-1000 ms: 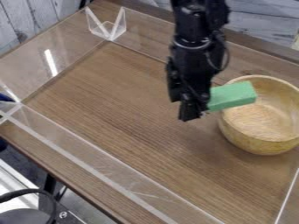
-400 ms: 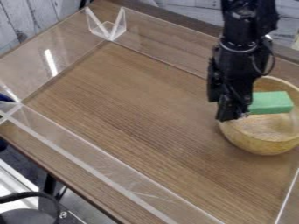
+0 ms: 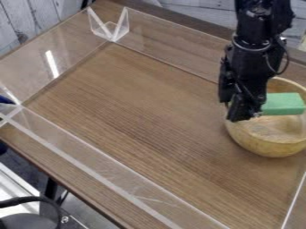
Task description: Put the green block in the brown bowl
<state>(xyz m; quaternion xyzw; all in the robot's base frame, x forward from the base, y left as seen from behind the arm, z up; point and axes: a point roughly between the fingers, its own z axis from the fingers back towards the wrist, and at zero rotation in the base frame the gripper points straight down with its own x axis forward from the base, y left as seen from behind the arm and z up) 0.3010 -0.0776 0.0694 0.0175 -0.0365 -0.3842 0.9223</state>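
Claw [image 3: 248,104] pinching green block [image 3: 282,104], right edge of frame | block over brown bowl [image 3: 270,144] | pick and carry look done | left: lower if needed, release, withdraw

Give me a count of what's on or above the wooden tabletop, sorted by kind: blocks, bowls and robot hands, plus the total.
Blocks: 1, the green one
Bowls: 1, the brown one
Robot hands: 1, the black one
Total: 3
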